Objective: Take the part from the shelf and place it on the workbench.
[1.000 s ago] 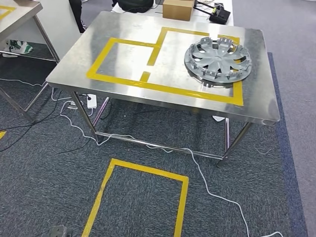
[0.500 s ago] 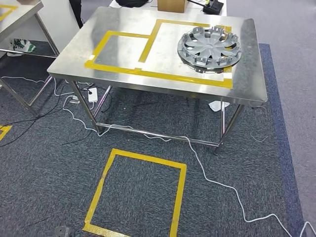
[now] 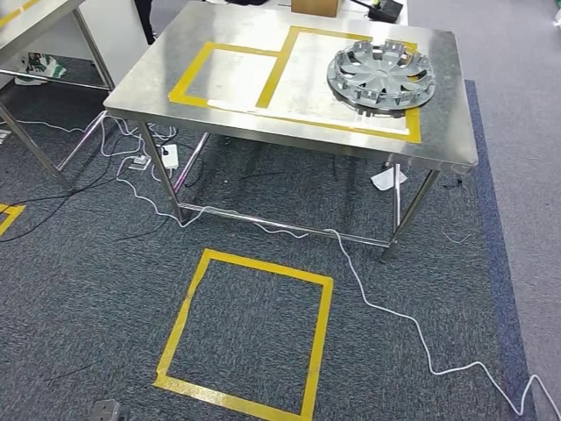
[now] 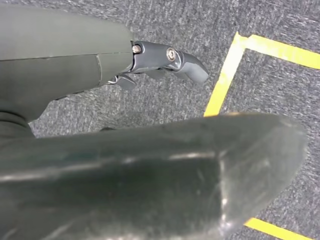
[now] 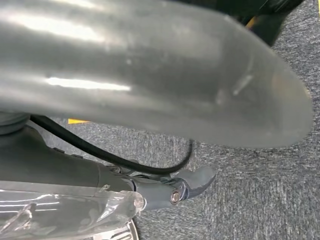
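The part, a grey wheel cover (image 3: 382, 76), lies flat on the steel workbench (image 3: 436, 132), inside the yellow tape rectangle at its right end. Neither hand is near it. My left hand (image 4: 113, 165) hangs over the grey carpet, its thick thumb in front and a dark finger (image 4: 177, 57) stretched out, with nothing in it. My right hand (image 5: 151, 65) also hangs over the carpet, with one finger (image 5: 188, 185) extended and nothing held. Clear plastic wrap shows at that wrist.
A yellow tape square (image 3: 179, 329) marks the carpet in front of the workbench. A white cable (image 3: 352, 274) snakes across the floor from under the bench, by a power strip (image 3: 170, 156). A second steel table (image 3: 39, 17) stands at the left.
The camera has moved: the workbench and wheel cover now sit higher and farther off in the picture, and more floor shows. The wheel cover has not shifted on the bench.
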